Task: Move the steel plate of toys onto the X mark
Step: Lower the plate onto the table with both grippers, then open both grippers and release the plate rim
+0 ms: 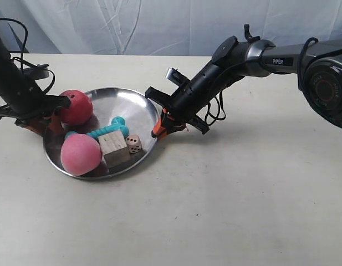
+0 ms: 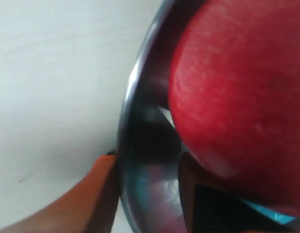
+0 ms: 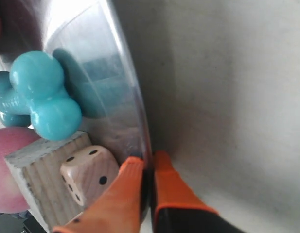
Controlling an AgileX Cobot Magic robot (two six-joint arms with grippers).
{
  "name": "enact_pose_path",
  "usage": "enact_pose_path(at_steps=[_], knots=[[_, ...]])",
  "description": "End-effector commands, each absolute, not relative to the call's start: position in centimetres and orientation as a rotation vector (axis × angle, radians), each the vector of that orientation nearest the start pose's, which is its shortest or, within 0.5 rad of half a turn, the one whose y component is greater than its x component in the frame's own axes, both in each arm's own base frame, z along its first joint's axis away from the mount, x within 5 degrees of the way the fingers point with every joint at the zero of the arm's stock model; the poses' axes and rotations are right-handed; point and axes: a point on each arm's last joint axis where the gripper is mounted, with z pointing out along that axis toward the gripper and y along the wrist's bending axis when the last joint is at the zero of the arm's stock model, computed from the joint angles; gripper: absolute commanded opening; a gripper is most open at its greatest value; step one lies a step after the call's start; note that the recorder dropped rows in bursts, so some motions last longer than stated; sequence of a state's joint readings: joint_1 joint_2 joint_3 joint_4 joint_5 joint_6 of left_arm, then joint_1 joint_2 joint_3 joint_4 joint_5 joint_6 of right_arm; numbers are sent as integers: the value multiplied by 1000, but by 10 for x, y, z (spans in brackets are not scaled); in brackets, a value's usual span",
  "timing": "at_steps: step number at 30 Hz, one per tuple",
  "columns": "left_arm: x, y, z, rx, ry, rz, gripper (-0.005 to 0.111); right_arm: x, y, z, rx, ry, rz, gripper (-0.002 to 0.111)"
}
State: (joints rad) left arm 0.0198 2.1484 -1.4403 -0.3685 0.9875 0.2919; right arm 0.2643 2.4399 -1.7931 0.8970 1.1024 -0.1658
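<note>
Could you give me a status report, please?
Left gripper open at steel plate rim by apple. Right gripper shut on rim by die. X mark not in view.

The apple crowds the left gripper jaws' inner side, the die that of the right gripper; outside both, open table.

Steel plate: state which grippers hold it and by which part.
Only the right gripper pinches the steel plate by its rim, near the die; the left gripper is open at the opposite side, beside the red apple.

One steel plate; apparently five toys
</note>
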Motion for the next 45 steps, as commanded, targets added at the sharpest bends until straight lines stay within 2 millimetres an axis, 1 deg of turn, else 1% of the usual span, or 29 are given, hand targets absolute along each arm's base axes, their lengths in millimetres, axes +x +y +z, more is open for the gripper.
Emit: enact_pose_path(at_steps=[1,4,5,7,9,11,12,13,16,21,24,29,34,36,40,42,45], knots=[[403,-35,129,72,3082,-593,40,440,196,109,34,2957,1305,-1],[403,-35,129,69,3081,-596,40,440,195,109,27,2962,1294,0],[403,-35,129,68,3081,-599,40,440,195,109,23,2965,1288,4],[403,-36,129,63,3079,-605,40,440,195,109,23,2965,1288,15],[403,-36,130,66,3080,-607,40,440,195,109,23,2965,1288,31],[403,-36,130,67,3082,-608,40,440,195,109,20,2968,1292,44],[403,-36,129,69,3083,-606,40,439,195,109,16,2973,1297,49],[402,-36,129,77,3093,-604,40,439,195,109,11,2978,1296,51],[400,-36,130,130,3099,-610,40,438,195,109,4,2984,1299,50],[399,-33,135,161,3097,-556,40,437,195,110,-3,2987,1295,49],[399,-29,138,154,3096,-514,40,437,193,109,-31,3003,1257,49],[399,-22,147,133,3096,-383,40,437,189,114,-77,3007,1166,49],[399,-22,150,133,3089,-372,40,436,188,116,-89,3020,1141,49],[397,-21,152,124,3100,-356,40,435,185,115,-93,3051,1096,49],[395,-14,167,88,3085,-253,40,433,175,116,-137,3115,891,49],[395,-12,178,80,3044,-246,40,433,172,119,-149,3123,830,49],[393,-11,194,82,2994,-234,40,434,171,128,-159,3105,812,49]])
